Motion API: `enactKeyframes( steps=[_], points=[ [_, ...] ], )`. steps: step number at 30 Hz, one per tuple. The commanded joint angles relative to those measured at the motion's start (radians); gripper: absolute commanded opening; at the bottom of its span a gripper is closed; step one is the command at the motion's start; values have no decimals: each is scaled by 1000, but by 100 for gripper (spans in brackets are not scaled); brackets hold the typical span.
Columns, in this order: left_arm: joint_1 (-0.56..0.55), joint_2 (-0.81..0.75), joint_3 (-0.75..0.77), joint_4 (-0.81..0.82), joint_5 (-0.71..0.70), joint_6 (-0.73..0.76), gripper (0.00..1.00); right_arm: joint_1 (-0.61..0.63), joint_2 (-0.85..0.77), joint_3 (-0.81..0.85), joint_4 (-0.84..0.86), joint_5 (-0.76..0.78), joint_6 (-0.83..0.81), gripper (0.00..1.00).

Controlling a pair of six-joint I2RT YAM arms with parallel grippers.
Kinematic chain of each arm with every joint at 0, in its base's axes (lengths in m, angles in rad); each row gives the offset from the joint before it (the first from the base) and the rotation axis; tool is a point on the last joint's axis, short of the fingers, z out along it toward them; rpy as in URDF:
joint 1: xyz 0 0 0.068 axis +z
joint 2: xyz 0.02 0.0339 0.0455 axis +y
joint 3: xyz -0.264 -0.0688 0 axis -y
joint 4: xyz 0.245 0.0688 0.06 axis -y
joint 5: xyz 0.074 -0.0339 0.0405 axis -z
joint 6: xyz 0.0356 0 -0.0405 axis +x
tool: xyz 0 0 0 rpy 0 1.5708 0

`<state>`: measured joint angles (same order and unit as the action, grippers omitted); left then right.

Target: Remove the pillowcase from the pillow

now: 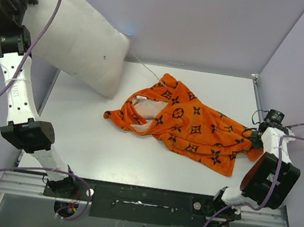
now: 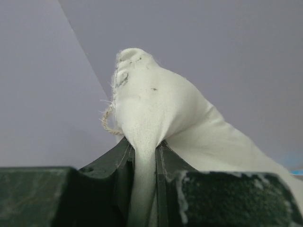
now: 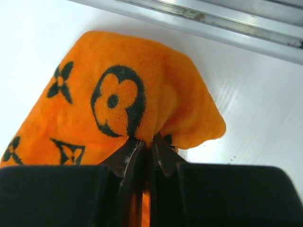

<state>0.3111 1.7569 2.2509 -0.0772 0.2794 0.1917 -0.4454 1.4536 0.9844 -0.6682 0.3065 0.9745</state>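
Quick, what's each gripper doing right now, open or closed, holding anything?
Left gripper: closed on a corner of the pillow.
Right gripper: closed on a corner of the pillowcase.

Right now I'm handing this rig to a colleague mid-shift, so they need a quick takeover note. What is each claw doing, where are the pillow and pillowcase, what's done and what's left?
Left claw: shut on a corner of the pillow, holding it up over the far left of the table.
Right claw: shut on a corner of the pillowcase, near the table's right edge.
Pillowcase: lying crumpled on the table.
Done: the pillow is fully out of the pillowcase.
Left: probably only setting the pillow down and letting go of both.
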Motion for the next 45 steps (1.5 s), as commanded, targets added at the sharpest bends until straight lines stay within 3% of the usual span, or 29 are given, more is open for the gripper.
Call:
enactKeyframes(
  steps=[1,5,9,11,15,19,23,26,30,38,42,45],
  points=[
    [-2,-111,-40,57,236,-81,0,96,12,109,148,59,-138,2],
    [-136,-213,-232,-8,426,-24,0,258,18,183,226,108,-322,12],
    [-274,-246,-268,-59,410,73,0,358,-7,214,256,143,-390,15],
    [-301,-234,-211,-86,411,56,0,418,-15,227,268,178,-443,25],
    [-320,-209,-69,-111,448,-23,0,511,-32,234,276,220,-500,60],
    [-348,-210,20,-115,486,-70,0,522,-64,201,279,161,-469,74],
    [-388,-252,-18,-138,509,-20,0,569,-97,129,341,22,-441,73],
    [-403,-292,-107,-142,482,45,0,703,-100,72,453,-33,-508,71],
    [-403,-298,-127,-171,400,112,0,847,-46,19,585,-215,-566,63],
    [-393,-205,46,-116,116,285,0,1029,178,28,663,-410,-620,59],
    [-388,-150,162,-86,83,295,0,1068,307,85,644,-433,-614,63],
    [-393,-137,193,-72,84,300,0,1047,388,148,529,-380,-567,56]
  ],
)
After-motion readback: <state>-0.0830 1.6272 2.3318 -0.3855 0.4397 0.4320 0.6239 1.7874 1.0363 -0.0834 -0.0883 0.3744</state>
